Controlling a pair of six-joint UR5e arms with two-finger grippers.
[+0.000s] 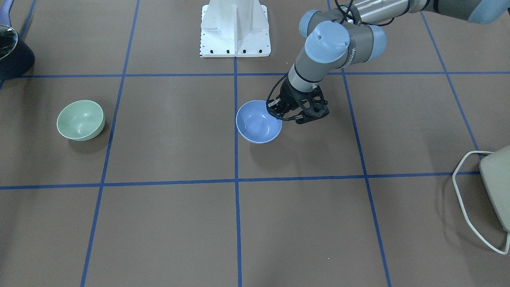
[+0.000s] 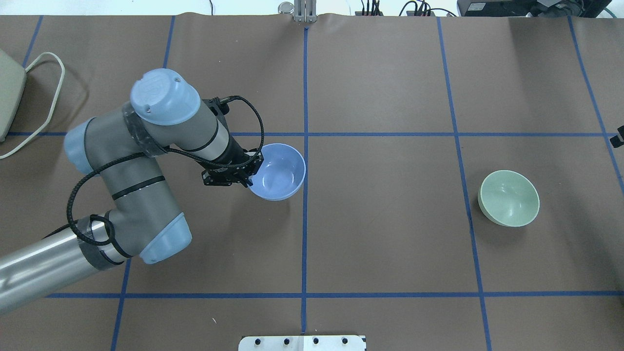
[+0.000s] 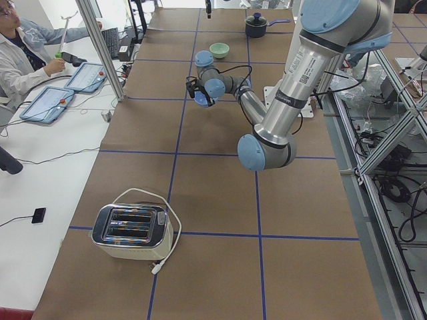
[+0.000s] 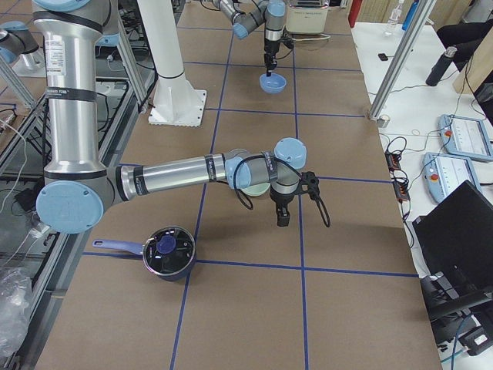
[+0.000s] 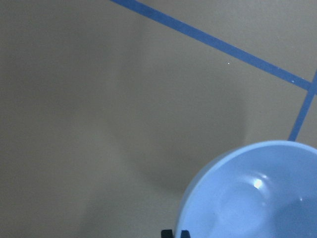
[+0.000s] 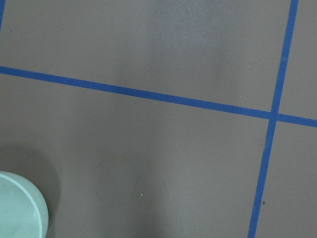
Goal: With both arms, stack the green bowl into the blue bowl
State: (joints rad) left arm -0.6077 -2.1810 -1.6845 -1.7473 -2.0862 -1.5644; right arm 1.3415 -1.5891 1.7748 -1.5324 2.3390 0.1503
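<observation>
The blue bowl is near the table's middle, open side up and slightly tilted. My left gripper is shut on its rim on the side toward the left arm; it also shows in the front view. In the left wrist view the bowl fills the lower right, with the fingertips close together at its rim. I cannot tell whether the bowl is off the table. The green bowl stands alone at the right. My right gripper hangs beside it, pointing down; it is open.
A dark pot with a lid stands near the right arm's end of the table. A toaster with a white cord sits at the left end. The white base pillar stands at the robot's edge. Blue tape lines grid the brown table.
</observation>
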